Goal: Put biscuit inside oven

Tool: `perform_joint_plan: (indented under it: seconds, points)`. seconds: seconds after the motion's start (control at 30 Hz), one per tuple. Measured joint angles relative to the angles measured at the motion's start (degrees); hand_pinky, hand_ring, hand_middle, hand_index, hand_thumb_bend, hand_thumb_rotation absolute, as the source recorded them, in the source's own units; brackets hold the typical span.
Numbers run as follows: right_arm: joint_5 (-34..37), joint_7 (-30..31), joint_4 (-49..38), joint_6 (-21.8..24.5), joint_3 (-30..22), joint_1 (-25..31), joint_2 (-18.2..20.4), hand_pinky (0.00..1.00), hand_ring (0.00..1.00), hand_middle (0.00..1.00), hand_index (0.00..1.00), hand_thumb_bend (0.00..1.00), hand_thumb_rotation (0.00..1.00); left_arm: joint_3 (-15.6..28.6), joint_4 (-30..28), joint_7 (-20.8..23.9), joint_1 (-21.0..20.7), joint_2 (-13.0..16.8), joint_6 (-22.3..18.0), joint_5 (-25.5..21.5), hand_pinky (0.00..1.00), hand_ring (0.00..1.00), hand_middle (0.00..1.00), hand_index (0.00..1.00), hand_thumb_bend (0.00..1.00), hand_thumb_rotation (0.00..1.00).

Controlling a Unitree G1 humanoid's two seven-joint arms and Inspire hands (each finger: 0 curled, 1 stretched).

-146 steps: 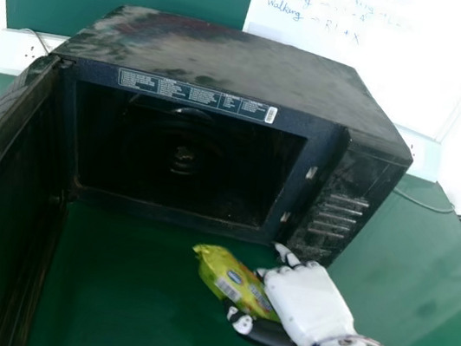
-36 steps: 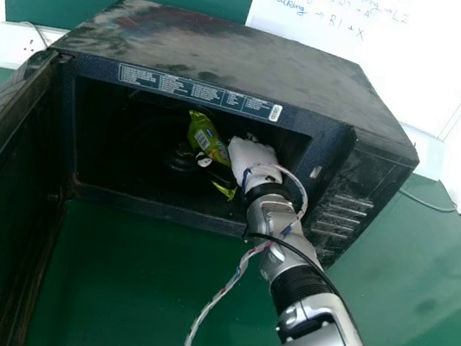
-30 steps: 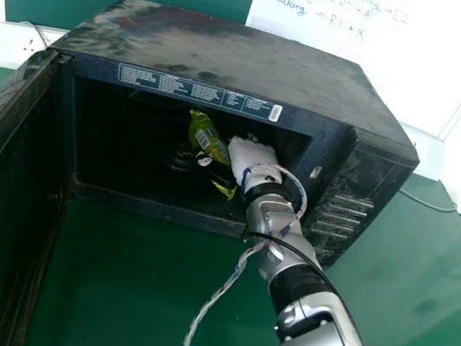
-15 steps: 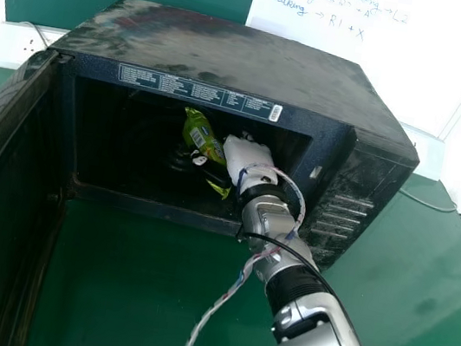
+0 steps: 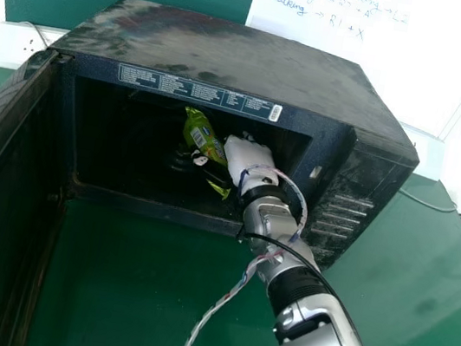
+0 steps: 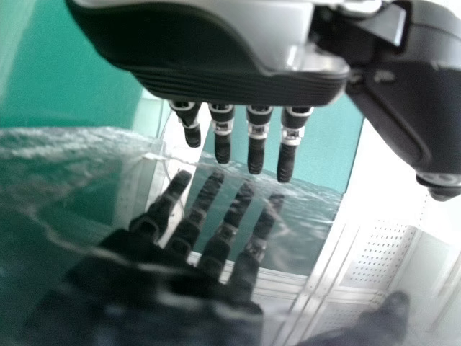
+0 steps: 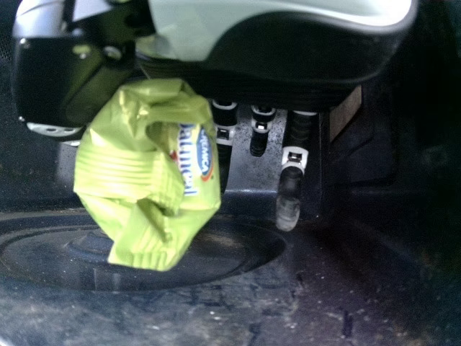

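Oven (image 5: 232, 50) stands on the table (image 5: 134, 281), upper middle of the head view. Its door (image 5: 0, 189) stands along the left edge. Biscuit packet (image 5: 201, 133) is inside the oven, left of the right hand (image 5: 249, 155). Whiteboard (image 5: 362, 62) is behind, upper right.

The crinkled yellow-green biscuit packet (image 5: 204, 136), with a blue-and-white label, is slanted inside the black oven (image 5: 233, 46), right of the middle of its opening in the head view, while the oven, its top smudged and dusty, stands with its door (image 5: 0, 189) wide open at the left.
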Motion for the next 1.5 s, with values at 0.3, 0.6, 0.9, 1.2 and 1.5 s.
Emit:
perform_joint_plan:
  seconds: [0.3,0.6,0.9,1.2,1.5]
  points:
    - [0.31,-0.52,-0.16,-0.94,-0.03,0.89,-0.18,0.31,0.75,0.83,0.49,0.5,0.1,0.0,1.48,-1.41,-0.32,0.07,-2.56,0.99,0.72,0.76,0.84,0.84,0.85,1.0]
    - [0.31,-2.23,-0.59,-2.02,-0.03,1.47,-0.71,0.27,0.83,0.88,0.67,0.68,0.41,0.0,1.43,-1.28,0.07,0.34,-2.14,0.94,0.73,0.83,0.89,0.88,0.93,1.0]
    - [0.84,-2.16,-0.75,-1.9,0.0,1.46,-0.72,0.2,0.89,0.92,0.93,0.99,0.84,-0.03,0.96,-0.75,0.37,0.46,-1.34,0.97,0.75,0.83,0.9,0.89,0.95,1.0]
    - [1.26,-1.66,-0.76,-1.83,-0.02,1.46,-0.74,0.0,1.0,1.0,1.0,1.0,0.94,-0.27,-1.78,1.7,1.35,0.9,2.04,1.5,0.75,0.83,0.9,0.89,0.95,1.0]
    - [1.33,-1.47,-0.92,-1.7,-0.06,1.46,-0.92,0.0,1.0,1.0,1.0,1.0,0.95,-0.32,-2.86,2.6,1.77,1.23,3.57,1.69,0.77,0.83,0.9,0.88,0.95,1.0]
